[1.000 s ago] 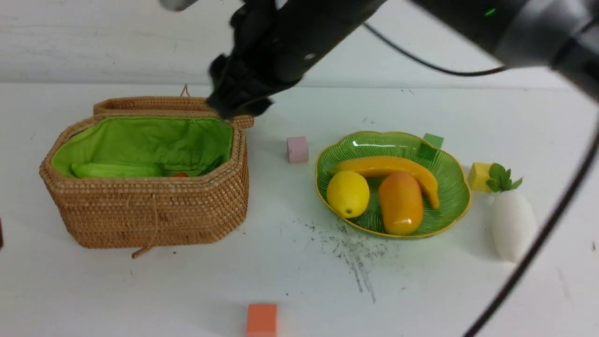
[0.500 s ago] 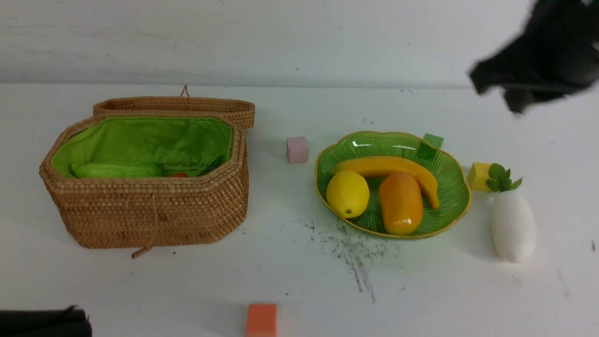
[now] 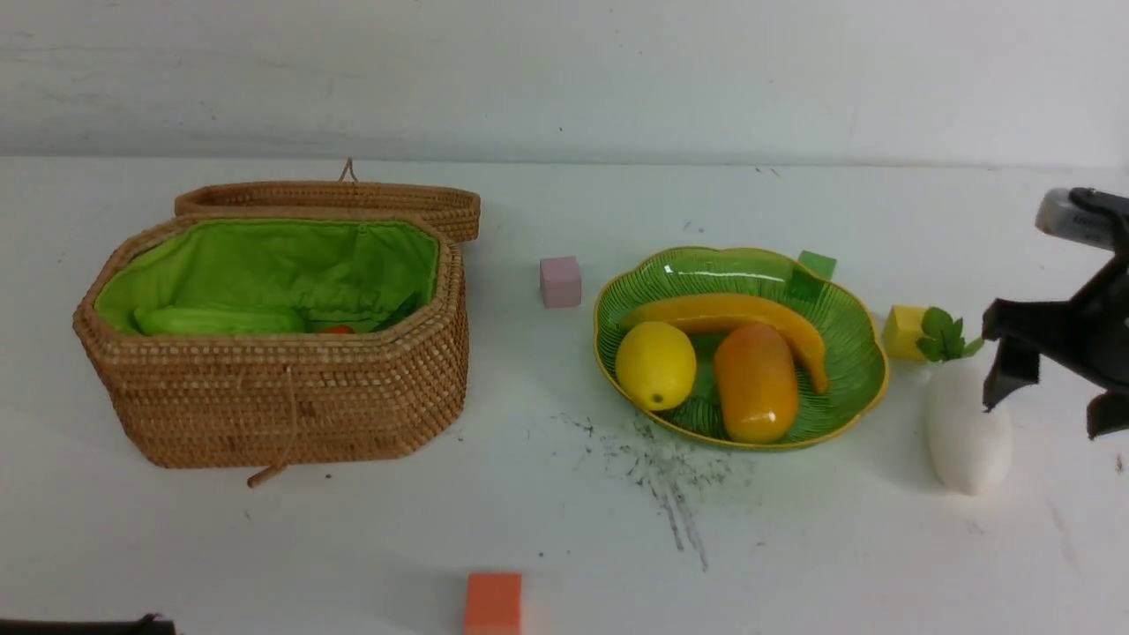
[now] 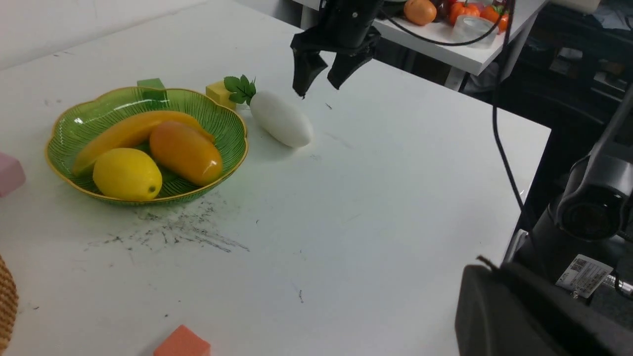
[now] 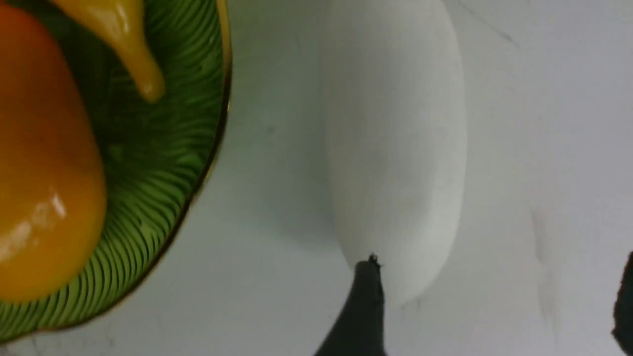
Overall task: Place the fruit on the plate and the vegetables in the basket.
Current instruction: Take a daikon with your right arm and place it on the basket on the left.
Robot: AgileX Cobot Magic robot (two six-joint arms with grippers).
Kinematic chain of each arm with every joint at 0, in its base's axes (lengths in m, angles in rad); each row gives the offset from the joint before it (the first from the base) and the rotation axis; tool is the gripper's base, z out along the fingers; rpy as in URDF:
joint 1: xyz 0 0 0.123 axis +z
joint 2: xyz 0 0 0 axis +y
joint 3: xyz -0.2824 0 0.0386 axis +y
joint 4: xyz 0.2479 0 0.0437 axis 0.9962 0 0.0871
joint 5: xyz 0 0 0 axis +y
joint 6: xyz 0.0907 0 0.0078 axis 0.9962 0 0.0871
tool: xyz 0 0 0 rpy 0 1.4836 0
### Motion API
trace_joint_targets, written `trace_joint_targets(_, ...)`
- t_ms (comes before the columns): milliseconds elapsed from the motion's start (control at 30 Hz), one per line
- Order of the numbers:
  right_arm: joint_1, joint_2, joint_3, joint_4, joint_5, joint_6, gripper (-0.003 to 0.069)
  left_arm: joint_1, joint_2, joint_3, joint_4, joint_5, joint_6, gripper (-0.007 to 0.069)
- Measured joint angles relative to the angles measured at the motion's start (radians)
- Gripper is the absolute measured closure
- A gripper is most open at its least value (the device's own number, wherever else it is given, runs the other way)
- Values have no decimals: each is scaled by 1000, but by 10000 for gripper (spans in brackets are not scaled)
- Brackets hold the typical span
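Only carrot (image 3: 338, 329) sliver above basket (image 3: 282, 397) wall; right end effector (image 3: 1047, 414) agape over radish (image 3: 966, 432), left end effector (image 4: 494, 296) closed, cropped.

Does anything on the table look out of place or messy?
The white radish lies on the table beside the plate, not in the basket. In front of the plate, dark scuff marks smear the table.

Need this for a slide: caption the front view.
Open right gripper near the white radish; fruit on the plate.
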State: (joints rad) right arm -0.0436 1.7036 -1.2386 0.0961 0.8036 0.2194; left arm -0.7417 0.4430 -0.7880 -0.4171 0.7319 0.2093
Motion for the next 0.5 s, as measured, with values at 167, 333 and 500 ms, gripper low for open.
trace_joint_targets(167,0,115,0,13,-155,-11,-1,0,0,0,0,-1,0,617)
trace_joint_targets(333,0,209,0,22,-237,-23,66,0,0,0,0,-1,0,610)
trace_joint_targets(500,0,239,0,20,-237,-58,144,0,0,0,0,-1,1,609)
